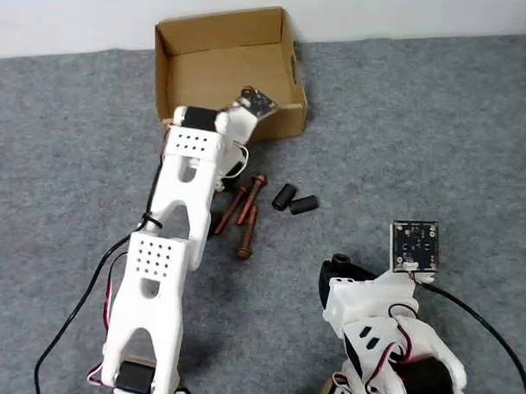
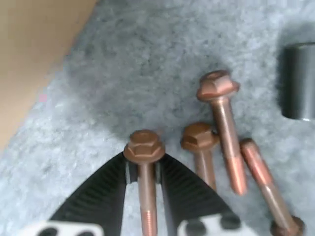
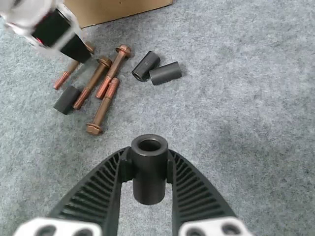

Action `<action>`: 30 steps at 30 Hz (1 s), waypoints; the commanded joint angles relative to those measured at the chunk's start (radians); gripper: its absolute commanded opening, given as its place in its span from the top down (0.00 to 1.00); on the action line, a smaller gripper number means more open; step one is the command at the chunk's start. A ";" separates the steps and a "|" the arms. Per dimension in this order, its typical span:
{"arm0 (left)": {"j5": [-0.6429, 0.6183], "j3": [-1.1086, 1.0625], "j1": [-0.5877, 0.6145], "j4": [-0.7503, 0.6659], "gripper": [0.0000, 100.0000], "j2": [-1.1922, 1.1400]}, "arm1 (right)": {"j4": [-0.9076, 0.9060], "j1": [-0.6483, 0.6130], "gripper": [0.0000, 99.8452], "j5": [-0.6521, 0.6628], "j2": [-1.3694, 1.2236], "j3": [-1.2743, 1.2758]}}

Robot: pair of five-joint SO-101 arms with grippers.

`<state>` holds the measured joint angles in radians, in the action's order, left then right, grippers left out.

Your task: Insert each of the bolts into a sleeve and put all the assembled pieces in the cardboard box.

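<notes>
**A:** What has the left claw (image 2: 143, 160) got?

**B:** It is pinching a copper bolt (image 2: 143, 146). 1 finger sits on each side of the shank, just under the hex head, and the threaded end points back toward the wrist.

**A:** And around it?

**B:** 3 loose bolts (image 2: 225, 128) lie just beside it on the grey table (image 2: 162, 54), roughly parallel. 2 have their heads the same way as the gripped bolt, and 1 is reversed. A wall of the cardboard box (image 2: 29, 59) stands near the gripped bolt's head.

**A:** The right claw (image 3: 149, 157)?

**B:** It is clamped on a black sleeve (image 3: 149, 182), with the open bore facing the camera. It is well apart from the bolts. Beyond it, 2 sleeves (image 3: 165, 73) lie side by side, touching or nearly so, just beside the bolts. A 4th sleeve (image 3: 67, 100) lies on the far side of the bolts, close to the left claw.

**A:** How does it look from the high view?

**B:** The box is at the top centre of the frame. The bolts are in the middle, just below the box's front wall, with the 2 sleeves immediately to their right. The left arm (image 1: 173, 217) runs from the lower left up to that wall. The right arm (image 1: 380, 331) is in the lower right.
</notes>
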<state>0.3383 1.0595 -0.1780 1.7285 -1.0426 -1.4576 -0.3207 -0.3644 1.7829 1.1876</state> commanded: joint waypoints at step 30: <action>-0.621 -1.767 -0.048 -0.522 1.00 2.005 | 0.071 -0.308 0.99 0.014 -0.013 -0.005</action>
<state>-0.1895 -0.6237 -0.2148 1.3265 0.7910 -1.4331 -0.5923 -0.3598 1.7829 1.1876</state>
